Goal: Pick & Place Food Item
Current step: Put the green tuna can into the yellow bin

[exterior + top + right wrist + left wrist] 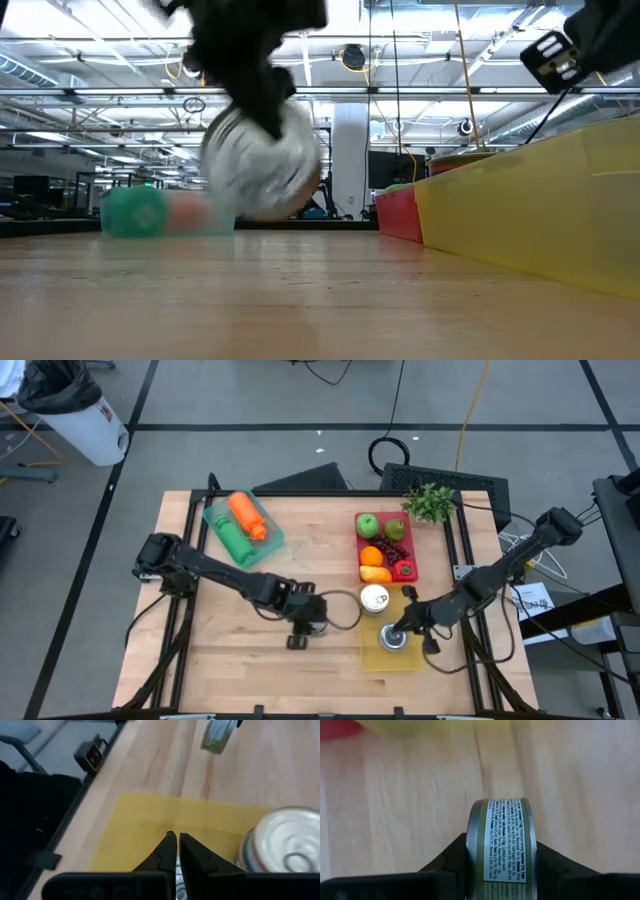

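A flat can (502,850) with a green label band is on edge between the fingers of my left gripper (303,630), near the table's middle. In the low view its silver end (262,165) faces the camera below that gripper (258,95). My right gripper (177,840) is shut and hangs over the yellow tray (372,658), touching nothing. Beside it a second can (285,845) stands on that tray, top up. A third can (374,598) stands at the tray's far end. My left gripper pinches the can by its two flat ends (473,852) between its two fingers (445,865), the label band facing the wrist. The fingers slant down from the table's left side. The can is on edge, and in the low view its lower rim (262,217) hangs just clear of the table.
A red tray (413,545) with fruit sits at the far right, with a green sprig (430,503) behind it. A green tray (215,520) with an orange bottle and a green bottle sits far left. Bare wood lies between the trays and toward the near edge.
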`<state>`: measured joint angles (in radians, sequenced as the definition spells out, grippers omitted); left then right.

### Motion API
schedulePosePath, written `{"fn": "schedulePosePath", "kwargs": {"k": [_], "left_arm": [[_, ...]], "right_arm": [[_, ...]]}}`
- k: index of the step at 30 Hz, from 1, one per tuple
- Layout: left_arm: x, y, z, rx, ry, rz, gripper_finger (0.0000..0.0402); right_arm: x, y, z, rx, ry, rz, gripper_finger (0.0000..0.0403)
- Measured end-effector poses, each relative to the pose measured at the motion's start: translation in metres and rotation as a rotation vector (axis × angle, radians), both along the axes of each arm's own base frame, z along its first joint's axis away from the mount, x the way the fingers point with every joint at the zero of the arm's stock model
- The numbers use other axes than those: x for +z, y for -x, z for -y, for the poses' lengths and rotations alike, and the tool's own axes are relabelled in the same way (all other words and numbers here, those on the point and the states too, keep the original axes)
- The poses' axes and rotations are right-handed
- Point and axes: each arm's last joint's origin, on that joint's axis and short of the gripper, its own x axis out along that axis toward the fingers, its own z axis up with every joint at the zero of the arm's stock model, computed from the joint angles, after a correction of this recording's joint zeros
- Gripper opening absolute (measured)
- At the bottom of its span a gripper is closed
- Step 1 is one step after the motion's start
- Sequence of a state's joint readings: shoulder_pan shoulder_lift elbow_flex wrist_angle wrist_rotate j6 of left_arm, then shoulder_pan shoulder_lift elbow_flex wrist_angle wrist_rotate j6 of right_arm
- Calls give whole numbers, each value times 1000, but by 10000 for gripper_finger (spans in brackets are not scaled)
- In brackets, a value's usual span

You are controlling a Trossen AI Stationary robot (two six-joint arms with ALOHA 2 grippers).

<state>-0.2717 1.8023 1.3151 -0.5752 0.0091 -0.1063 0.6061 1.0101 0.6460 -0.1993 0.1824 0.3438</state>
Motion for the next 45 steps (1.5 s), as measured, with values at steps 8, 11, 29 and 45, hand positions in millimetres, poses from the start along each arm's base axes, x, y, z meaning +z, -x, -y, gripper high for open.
{"fn": "schedulePosePath", "kwargs": {"k": [8, 11, 29, 45], "left_arm": [[77, -41, 3, 101, 259, 415, 163], [86, -54, 7, 55, 316, 580, 157], [-29, -131, -15, 152, 521, 678, 151], [-51, -138, 2, 160, 389, 707, 161]], "right_arm": [[27, 18, 13, 71, 28, 172, 8], [33, 22, 16, 82, 33, 216, 8], [51, 36, 28, 61, 62, 355, 8], [50, 34, 28, 53, 97, 356, 8]]}}
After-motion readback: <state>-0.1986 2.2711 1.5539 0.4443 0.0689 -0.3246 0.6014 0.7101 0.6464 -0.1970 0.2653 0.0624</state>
